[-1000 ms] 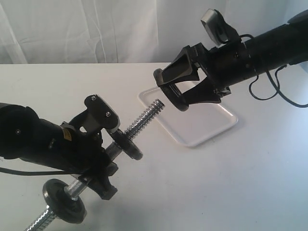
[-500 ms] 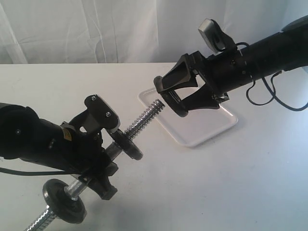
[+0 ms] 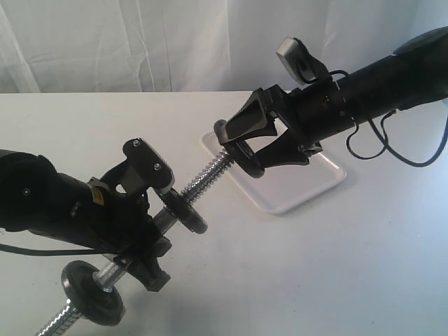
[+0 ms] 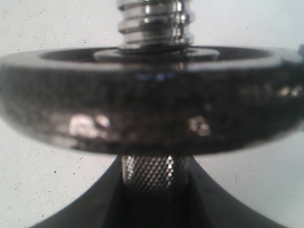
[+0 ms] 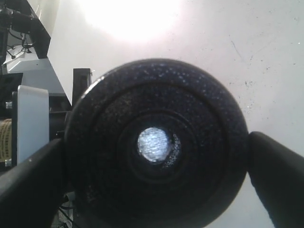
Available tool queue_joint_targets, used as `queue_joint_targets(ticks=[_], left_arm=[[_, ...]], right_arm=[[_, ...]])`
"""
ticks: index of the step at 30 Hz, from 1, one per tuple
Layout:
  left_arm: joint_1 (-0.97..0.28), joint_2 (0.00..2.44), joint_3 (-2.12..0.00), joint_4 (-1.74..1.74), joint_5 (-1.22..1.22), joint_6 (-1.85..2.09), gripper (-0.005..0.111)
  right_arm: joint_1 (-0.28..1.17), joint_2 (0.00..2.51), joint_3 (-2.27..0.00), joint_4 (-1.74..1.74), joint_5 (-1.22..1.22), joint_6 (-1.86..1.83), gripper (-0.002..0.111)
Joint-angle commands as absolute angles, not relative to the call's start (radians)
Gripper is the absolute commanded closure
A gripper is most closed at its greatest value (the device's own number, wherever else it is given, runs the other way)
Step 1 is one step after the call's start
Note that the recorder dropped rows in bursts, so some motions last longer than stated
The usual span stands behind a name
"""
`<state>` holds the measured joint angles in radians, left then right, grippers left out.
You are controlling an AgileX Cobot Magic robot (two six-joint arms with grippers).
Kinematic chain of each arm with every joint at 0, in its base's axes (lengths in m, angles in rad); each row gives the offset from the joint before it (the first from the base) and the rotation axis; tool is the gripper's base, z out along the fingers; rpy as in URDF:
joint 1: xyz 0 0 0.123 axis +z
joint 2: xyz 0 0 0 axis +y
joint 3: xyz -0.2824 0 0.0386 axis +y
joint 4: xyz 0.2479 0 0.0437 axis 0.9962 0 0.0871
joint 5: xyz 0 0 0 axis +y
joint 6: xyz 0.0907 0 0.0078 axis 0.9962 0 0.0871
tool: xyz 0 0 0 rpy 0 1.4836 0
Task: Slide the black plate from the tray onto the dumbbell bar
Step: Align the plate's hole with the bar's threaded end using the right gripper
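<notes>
My right gripper (image 3: 238,150) is shut on the black plate (image 3: 229,142) and holds it edge-on at the threaded tip of the dumbbell bar (image 3: 203,178). In the right wrist view the plate (image 5: 199,118) fills the space between my fingers (image 5: 280,175), and the bar's bright end (image 5: 154,144) shows through its central hole. My left gripper (image 3: 148,224) is shut on the bar's knurled middle (image 4: 147,173), holding it slanted above the table. The white tray (image 3: 308,189) lies under the right gripper.
Two black discs sit on the bar: one (image 3: 183,210) just past my left fingers, also close in the left wrist view (image 4: 152,104), the other (image 3: 91,290) near the lower end. A white curtain hangs behind the table.
My right gripper has carried the plate left and slightly down from above the tray until its hole meets the bar's tip. The left arm and bar have stayed still.
</notes>
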<state>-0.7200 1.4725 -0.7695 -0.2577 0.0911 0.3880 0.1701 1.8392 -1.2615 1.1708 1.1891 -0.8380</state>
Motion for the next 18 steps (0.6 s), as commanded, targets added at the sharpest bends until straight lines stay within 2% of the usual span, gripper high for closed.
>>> queue_joint_targets(ticks=[1,9,18], left_arm=[[-0.721,1.417,-0.796,-0.277,-0.104,0.392,0.107],[-0.721,1.417,-0.796,-0.277,-0.104,0.392,0.107],[-0.721,1.417,-0.796,-0.277,-0.106,0.392,0.107]], right_arm=[[0.180,1.828,-1.265,1.239,1.221,-0.857,0.108],[0.184,1.828,-1.265,1.252,1.221,-0.857,0.108],[0.251,1.828,-1.265,1.244,1.221,-0.857,0.108]])
